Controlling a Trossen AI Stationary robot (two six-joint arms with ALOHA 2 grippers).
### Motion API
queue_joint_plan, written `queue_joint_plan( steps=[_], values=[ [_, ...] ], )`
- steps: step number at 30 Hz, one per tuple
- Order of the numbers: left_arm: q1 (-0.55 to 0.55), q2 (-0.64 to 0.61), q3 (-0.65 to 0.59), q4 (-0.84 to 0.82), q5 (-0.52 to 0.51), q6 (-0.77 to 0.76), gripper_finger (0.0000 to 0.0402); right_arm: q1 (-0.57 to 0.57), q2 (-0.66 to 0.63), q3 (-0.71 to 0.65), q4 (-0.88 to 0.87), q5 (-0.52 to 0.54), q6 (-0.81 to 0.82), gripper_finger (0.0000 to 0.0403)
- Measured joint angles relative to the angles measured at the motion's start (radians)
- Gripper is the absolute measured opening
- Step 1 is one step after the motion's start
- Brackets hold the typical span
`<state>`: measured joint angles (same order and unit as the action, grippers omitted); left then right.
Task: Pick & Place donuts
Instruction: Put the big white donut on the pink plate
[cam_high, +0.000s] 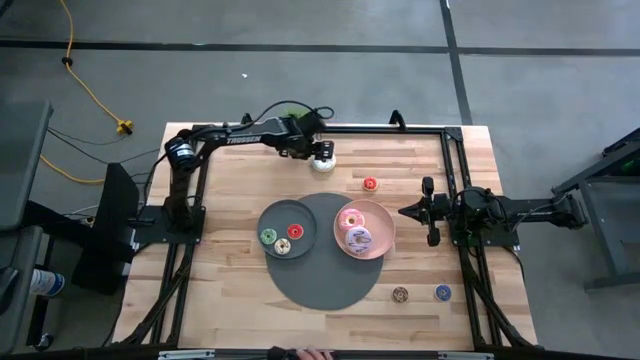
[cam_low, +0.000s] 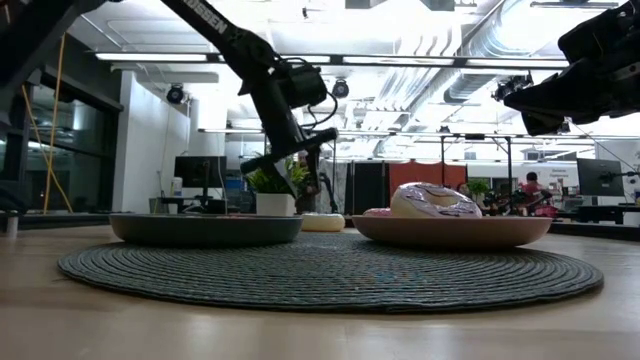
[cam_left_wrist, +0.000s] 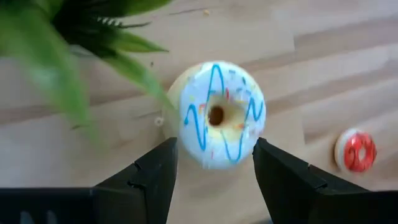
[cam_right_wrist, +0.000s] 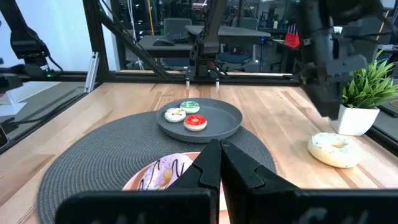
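- The desk (cam_high: 230, 310) is light wood, bearing a round dark woven mat (cam_high: 330, 285) at its centre.
- The white donut (cam_high: 323, 162), iced with blue zigzag lines, lies flat on the desk at the far edge, just beside a small potted plant (cam_right_wrist: 367, 99).
- The left pincer (cam_high: 318, 153) hangs directly above the white donut with its fingers (cam_left_wrist: 149, 180) half open, one at each side of the ring; no contact is visible.
- A small red donut (cam_high: 370, 184) lies on the bare desk near the white donut.
- The pink plate (cam_high: 383, 228) on the mat holds a pink donut (cam_high: 351, 220) and a purple donut (cam_high: 358, 239).
- The grey plate (cam_high: 290, 212) holds three tiny donuts: green (cam_high: 268, 236), red (cam_high: 295, 231), cream (cam_high: 283, 246).
- A brown donut (cam_high: 400, 294) and a blue donut (cam_high: 443, 292) lie on the desk near its front right.
- The right pincer (cam_high: 403, 211) waits at the right side, fingers fully closed and empty.
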<state>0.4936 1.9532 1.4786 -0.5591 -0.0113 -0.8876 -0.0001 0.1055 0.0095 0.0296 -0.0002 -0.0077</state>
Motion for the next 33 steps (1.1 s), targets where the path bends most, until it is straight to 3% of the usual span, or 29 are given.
queue_joint_plan(
  steps=[12,33],
  values=[
    [-0.002,0.029,-0.001,-0.021,-0.107,-0.138,0.0202,0.000,0.000,0.000,-0.002,0.000,0.000,0.0000],
    [0.004,0.098,-0.001,0.037,-0.101,-0.175,0.0202,0.000,0.000,0.000,-0.002,0.000,0.000,0.0000]
  ],
)
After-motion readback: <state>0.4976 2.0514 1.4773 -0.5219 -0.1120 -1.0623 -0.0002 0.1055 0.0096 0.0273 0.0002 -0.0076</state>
